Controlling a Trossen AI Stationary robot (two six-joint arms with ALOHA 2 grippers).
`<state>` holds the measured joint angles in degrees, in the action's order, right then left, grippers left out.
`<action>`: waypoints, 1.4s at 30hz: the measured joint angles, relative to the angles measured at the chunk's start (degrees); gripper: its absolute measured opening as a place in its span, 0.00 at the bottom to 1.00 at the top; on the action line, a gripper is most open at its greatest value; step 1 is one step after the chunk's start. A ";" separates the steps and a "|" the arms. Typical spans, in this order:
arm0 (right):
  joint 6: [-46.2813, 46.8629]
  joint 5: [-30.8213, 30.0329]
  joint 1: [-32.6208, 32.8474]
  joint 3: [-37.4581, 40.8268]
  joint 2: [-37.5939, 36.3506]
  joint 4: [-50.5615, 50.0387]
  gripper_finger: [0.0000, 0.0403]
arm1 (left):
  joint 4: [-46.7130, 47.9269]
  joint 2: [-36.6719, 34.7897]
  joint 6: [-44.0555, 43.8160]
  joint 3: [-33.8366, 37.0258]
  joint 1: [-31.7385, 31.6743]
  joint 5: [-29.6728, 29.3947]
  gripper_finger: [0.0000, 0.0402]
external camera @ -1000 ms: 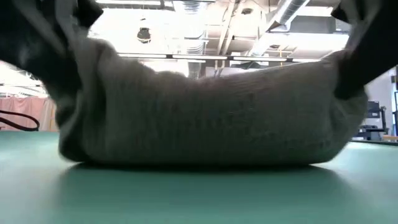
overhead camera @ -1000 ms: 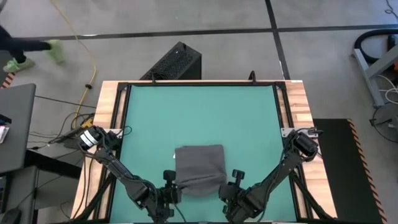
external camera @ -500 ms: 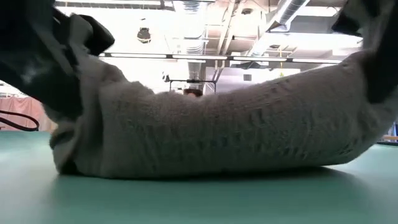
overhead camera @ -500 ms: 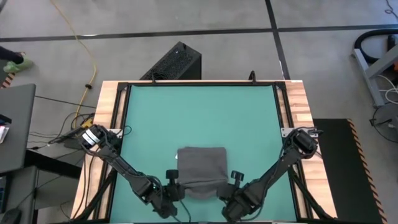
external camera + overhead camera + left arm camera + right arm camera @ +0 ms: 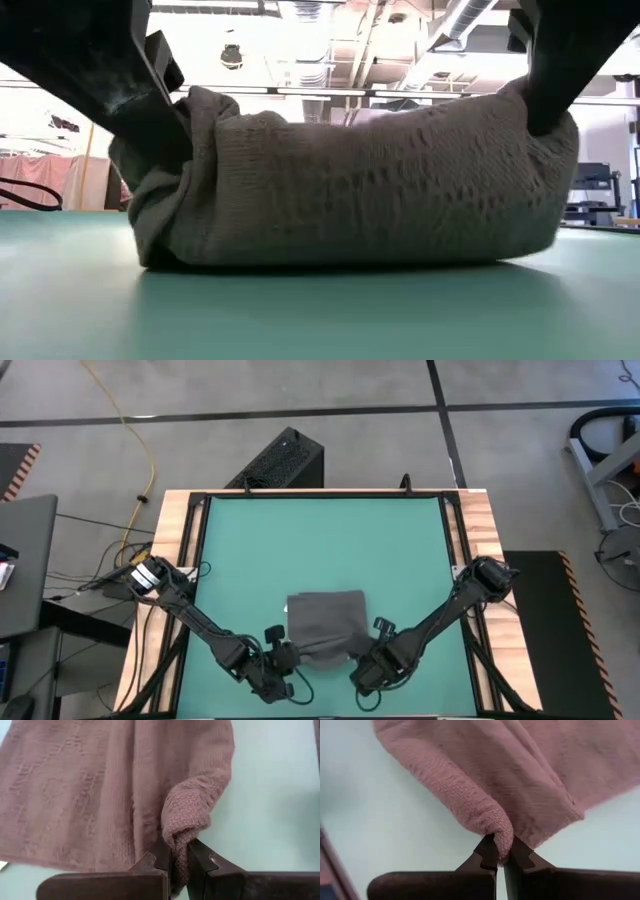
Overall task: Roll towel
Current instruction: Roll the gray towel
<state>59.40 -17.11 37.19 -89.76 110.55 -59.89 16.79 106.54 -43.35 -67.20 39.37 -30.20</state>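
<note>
The left gripper (image 5: pixel 288 657) pinches one near corner of the towel (image 5: pixel 325 622); the charcoal knit cloth, folded and humped, lies near the green mat's (image 5: pixel 320 540) front edge, long axis left-to-right; the right gripper (image 5: pixel 362 654) clamps the other corner.

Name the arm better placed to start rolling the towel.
Neither clearly: left gripper and right gripper each pinch a near corner of the towel, lifted off the green mat. Both should roll together.
</note>
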 joint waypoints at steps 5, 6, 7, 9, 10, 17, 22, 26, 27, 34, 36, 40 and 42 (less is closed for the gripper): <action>0.00 2.59 -1.78 0.30 0.21 -3.84 0.06 | 1.43 -0.14 -3.27 -0.02 -1.14 2.16 0.02; -0.98 4.43 -2.28 0.78 0.21 -2.55 0.06 | 1.22 -0.15 -3.36 -0.02 -1.39 2.93 0.02; -1.84 6.35 -2.75 1.37 0.22 -0.80 0.06 | 0.67 -0.15 -3.61 0.00 -1.59 4.11 0.02; -3.49 9.09 -3.46 2.33 0.37 0.98 0.06 | -1.70 -0.43 -2.32 0.02 -1.89 6.97 0.02; -4.16 9.90 -3.64 2.75 0.38 1.66 0.06 | -2.55 -0.78 -1.49 0.02 -1.91 7.58 0.02; -7.60 13.29 -5.27 3.15 0.38 2.80 0.06 | -0.23 -1.68 -1.91 0.74 -3.77 7.03 0.02; -9.74 14.08 -6.71 3.89 0.36 3.54 0.06 | -10.78 -1.68 -3.48 7.71 -5.00 11.08 0.02; -11.44 18.71 -8.73 7.98 0.34 6.96 0.06 | -18.34 -1.68 -7.04 13.47 -6.71 13.47 0.02; -11.74 20.12 -9.36 9.17 0.34 7.56 0.06 | -19.91 -1.68 -7.47 14.43 -6.99 13.98 0.02; -15.73 25.82 -12.99 15.48 -1.00 15.11 0.06 | -27.76 -1.68 -9.45 18.62 -9.08 20.89 0.02; -16.98 26.56 -14.10 16.53 -1.83 15.45 0.06 | -28.52 -1.68 -9.49 19.38 -9.64 22.89 0.02; -19.53 26.54 -16.95 17.86 -4.68 14.84 0.09 | -29.88 -1.74 -9.60 20.77 -10.92 26.15 0.02; -20.43 26.56 -18.70 19.23 -6.10 15.60 0.10 | -31.45 -1.75 -8.94 21.71 -11.80 27.67 0.02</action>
<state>38.97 9.45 18.49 -70.53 104.46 -44.30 -14.66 104.79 -52.28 -45.49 27.57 -2.53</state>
